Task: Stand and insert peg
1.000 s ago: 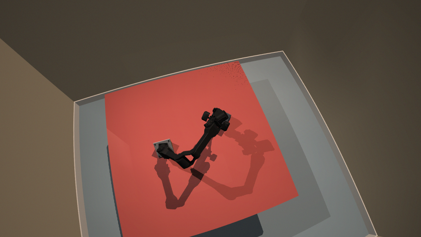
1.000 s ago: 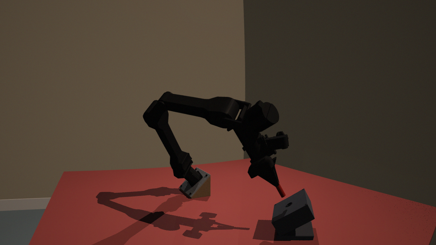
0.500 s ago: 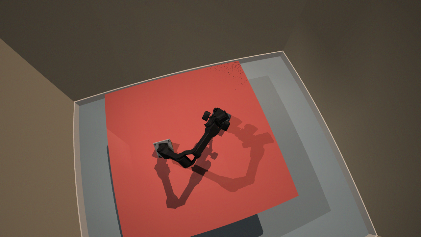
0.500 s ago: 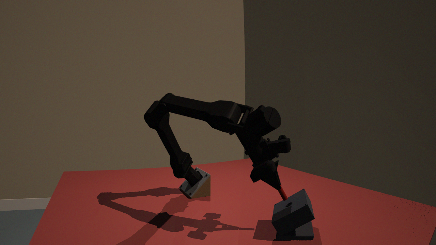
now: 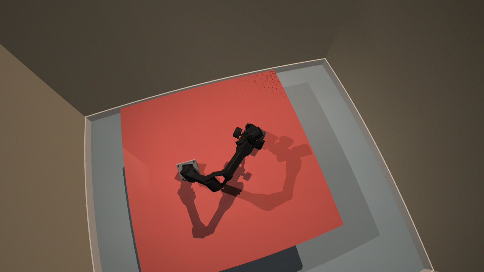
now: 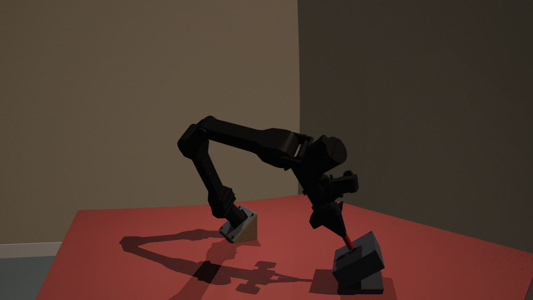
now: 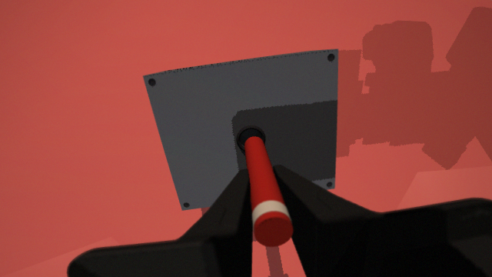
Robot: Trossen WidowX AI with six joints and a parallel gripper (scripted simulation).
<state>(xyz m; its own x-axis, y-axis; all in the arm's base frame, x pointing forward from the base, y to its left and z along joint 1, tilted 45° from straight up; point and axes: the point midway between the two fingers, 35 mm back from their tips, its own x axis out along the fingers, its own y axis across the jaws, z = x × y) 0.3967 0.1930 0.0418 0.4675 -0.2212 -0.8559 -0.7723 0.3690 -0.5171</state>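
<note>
The red peg (image 6: 349, 243) (image 7: 265, 188) is tilted, with its white-banded end up toward the wrist camera and its plain end down at the panel. My gripper (image 6: 344, 234) (image 7: 260, 175) is shut on the peg's middle. The dark grey sloped panel (image 6: 363, 246) (image 7: 192, 108) has one round hole (image 7: 250, 135) in its face. The plain end is at the mouth of the hole; a dark gap shows at the hole's far side in the wrist view. I cannot tell whether the tip is inside the rim. In the top view the arm hides the peg and the hole.
The red table top (image 5: 189, 128) (image 6: 290, 231) lies under everything. The arm's wedge-shaped base (image 5: 192, 163) (image 6: 250, 228) stands away from the panel. Small dark screws mark the panel's corners. Arm shadows fall across the table and part of the panel face.
</note>
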